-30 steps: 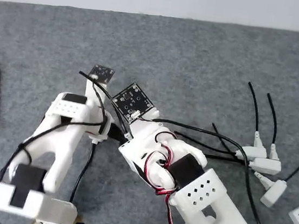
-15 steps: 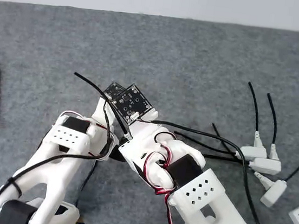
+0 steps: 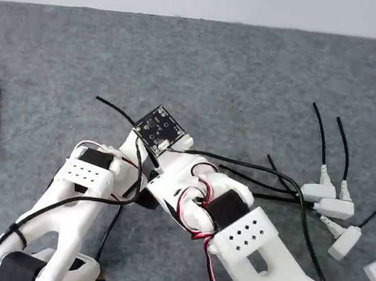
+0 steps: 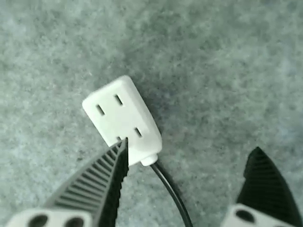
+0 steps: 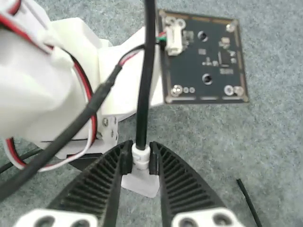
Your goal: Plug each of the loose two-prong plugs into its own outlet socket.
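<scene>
Here, a white plug (image 5: 140, 183) is pinched by the right gripper (image 5: 139, 153), and an outlet socket (image 4: 122, 118) is found at the left gripper (image 4: 189, 149).

In the right wrist view the ribbed fingers (image 5: 102, 184) are pressed together on the plug's neck, and its black cord (image 5: 144, 71) is led away past a dark circuit board (image 5: 203, 61). In the left wrist view the jaws are held spread wide. The outlet socket is laid flat on the grey mat (image 4: 227, 56) with its slots facing up, and the socket lead (image 4: 170, 189) is trailed between the fingers. One fingertip (image 4: 111, 175) is placed at the socket's lead end, though contact cannot be judged. In the high view the two arms are crossed mid-table, and three more white plugs (image 3: 334, 208) are grouped well apart, near the mat's right side.
</scene>
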Robot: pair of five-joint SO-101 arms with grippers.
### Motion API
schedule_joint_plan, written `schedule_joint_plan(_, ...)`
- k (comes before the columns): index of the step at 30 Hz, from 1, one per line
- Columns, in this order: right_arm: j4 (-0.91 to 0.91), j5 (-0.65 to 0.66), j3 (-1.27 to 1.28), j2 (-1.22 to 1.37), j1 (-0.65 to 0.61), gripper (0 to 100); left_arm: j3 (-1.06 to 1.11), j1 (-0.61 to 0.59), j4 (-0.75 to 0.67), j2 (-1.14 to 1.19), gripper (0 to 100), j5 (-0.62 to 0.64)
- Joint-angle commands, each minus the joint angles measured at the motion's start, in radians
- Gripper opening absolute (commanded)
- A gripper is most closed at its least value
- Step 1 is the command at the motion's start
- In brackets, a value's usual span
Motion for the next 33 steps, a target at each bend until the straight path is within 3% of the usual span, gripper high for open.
schedule_joint_plan(1,-0.035,-0.005,-0.012,0.005,0.018,0.8,-0.002,0.006,-0.046,-0.034,36,0.009)
schedule_joint_plan(6,-0.068,-0.080,-0.008,0.008,0.054,0.8,-0.002,0.005,-0.087,-0.034,36,0.141)
schedule_joint_plan(17,-0.065,-0.115,-0.008,0.004,0.108,0.8,-0.005,-0.127,-0.201,-0.034,36,0.399)
schedule_joint_plan(24,-0.050,-0.112,-0.008,0.005,0.110,0.8,0.058,-0.117,-0.199,-0.012,36,0.410)
schedule_joint_plan(26,-0.050,-0.112,-0.008,0.005,0.110,0.8,0.047,-0.103,-0.199,0.023,36,0.466)
schedule_joint_plan(33,-0.048,-0.114,-0.008,0.005,0.148,0.8,-0.145,-0.094,-0.075,0.241,34,0.589)
